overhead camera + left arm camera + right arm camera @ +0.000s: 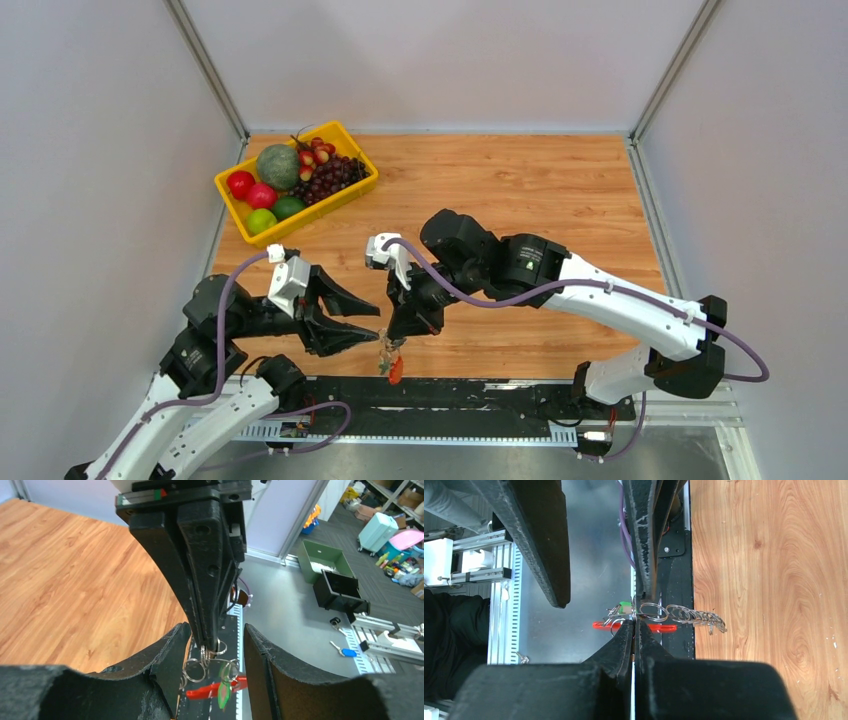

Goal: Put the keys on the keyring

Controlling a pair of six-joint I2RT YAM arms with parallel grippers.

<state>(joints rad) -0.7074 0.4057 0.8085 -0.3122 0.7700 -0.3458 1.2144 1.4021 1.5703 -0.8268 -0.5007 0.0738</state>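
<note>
The keyring [388,358] hangs over the table's near edge, a bunch of silver rings with a red oblong tag [396,371]. My right gripper [398,336] is shut on one of its rings. In the right wrist view the gripper [636,622] pinches the keyring [659,612], with the red tag [654,627] and a green bit [625,604] behind it. My left gripper [366,320] is open and empty, one finger on each side of the hanging keyring [207,662]. The left wrist view shows the red tag [207,691] and the green bit [223,692]. I see a key with a dark head beyond the table.
A yellow basket [352,198] of fruit stands at the back left of the wooden table [560,190]. The black base rail [480,392] runs under the keyring. Beyond the table, the left wrist view shows a small blue-headed key [344,651] on the grey floor.
</note>
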